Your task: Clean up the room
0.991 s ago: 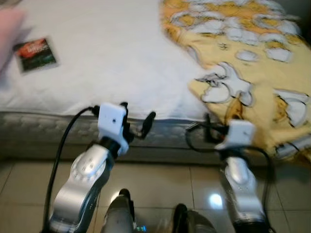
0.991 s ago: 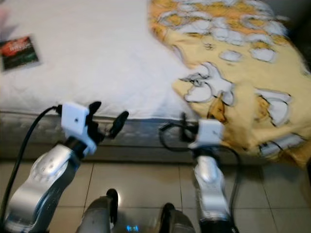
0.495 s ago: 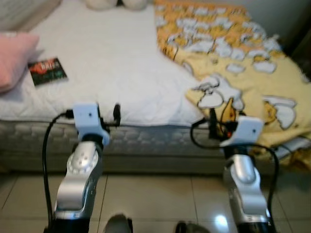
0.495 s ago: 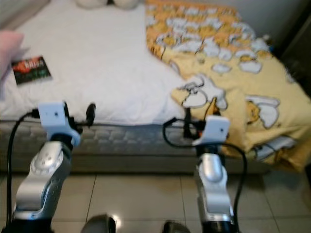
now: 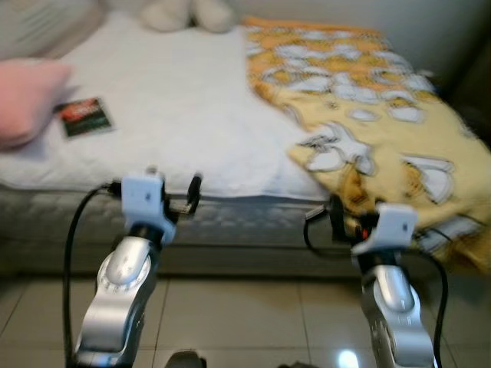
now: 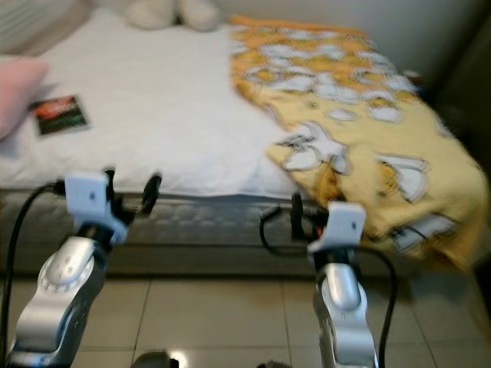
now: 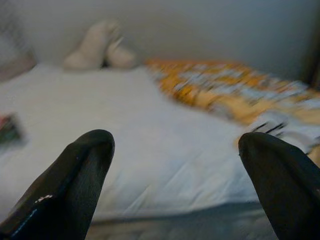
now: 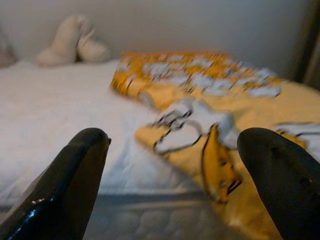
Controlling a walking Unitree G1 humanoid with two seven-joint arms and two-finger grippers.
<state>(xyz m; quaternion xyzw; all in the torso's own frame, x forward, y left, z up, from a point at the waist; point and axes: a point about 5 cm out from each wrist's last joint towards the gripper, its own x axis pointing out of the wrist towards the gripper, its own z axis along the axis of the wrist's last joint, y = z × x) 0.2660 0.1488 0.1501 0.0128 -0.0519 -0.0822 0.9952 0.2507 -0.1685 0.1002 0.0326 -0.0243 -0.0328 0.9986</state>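
Observation:
A bed with a white sheet stands before me. A crumpled yellow cartoon-print blanket covers its right side and hangs over the near edge. A small dark book lies on the sheet at the left, beside a pink pillow. My left gripper is open and holds nothing, level with the mattress edge. My right gripper is open too, just short of the hanging blanket. In the wrist views the left gripper and the right gripper show their fingers far apart.
A pale plush toy sits at the head of the bed by the wall. The grey quilted mattress side runs across in front of me. Beige floor tiles lie under my arms. A dark shape stands at the far right.
The camera has tipped up, so the pillow and plush toy come into sight. My left gripper turned from slanted to level at the mattress edge. Both grippers stay open.

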